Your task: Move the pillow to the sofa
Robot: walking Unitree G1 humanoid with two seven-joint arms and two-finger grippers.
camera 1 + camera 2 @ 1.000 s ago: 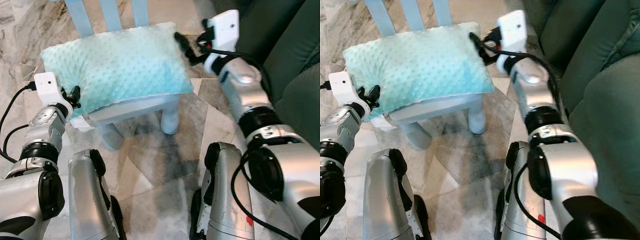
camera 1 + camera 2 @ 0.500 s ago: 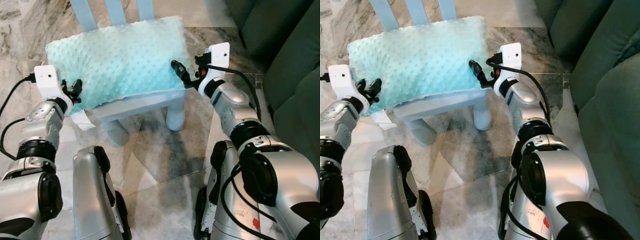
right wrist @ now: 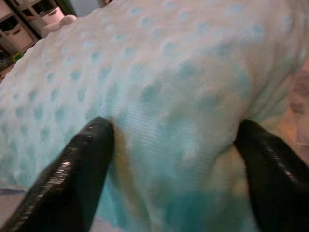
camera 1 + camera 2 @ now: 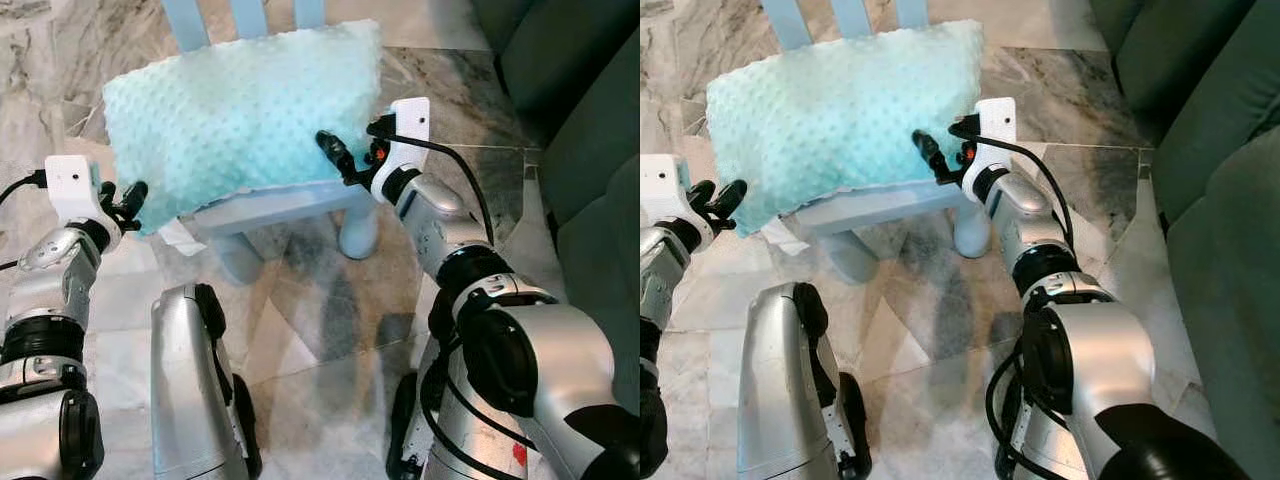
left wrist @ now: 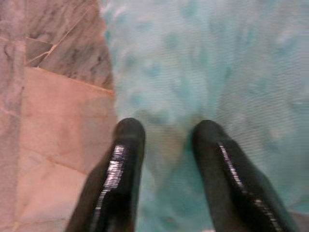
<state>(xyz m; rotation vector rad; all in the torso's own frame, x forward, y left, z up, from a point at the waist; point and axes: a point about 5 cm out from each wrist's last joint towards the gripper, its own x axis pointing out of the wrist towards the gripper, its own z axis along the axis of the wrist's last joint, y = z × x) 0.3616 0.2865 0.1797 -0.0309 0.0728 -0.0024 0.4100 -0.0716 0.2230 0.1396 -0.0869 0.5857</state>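
Observation:
A mint green dotted pillow (image 4: 240, 110) lies on the seat of a small pale blue chair (image 4: 300, 203). My left gripper (image 4: 128, 200) is at the pillow's near left corner, open, and the left wrist view has that corner's fabric (image 5: 217, 58) between the two fingers (image 5: 120, 159). At the pillow's near right edge, my right gripper (image 4: 335, 158) is open wide. In the right wrist view its fingers (image 3: 82, 159) press against the pillow (image 3: 159, 72), which bulges between them.
A dark green sofa (image 4: 590, 150) runs along the right side, close to the chair. The floor is marble tile (image 4: 330, 330). My own silver legs (image 4: 190, 390) stand just before the chair. A white scrap (image 4: 180, 236) hangs under the pillow's left corner.
My right gripper has come from the pillow's far right corner down to its near right edge. The left gripper has dropped slightly, staying at the near left corner. The camera has shifted.

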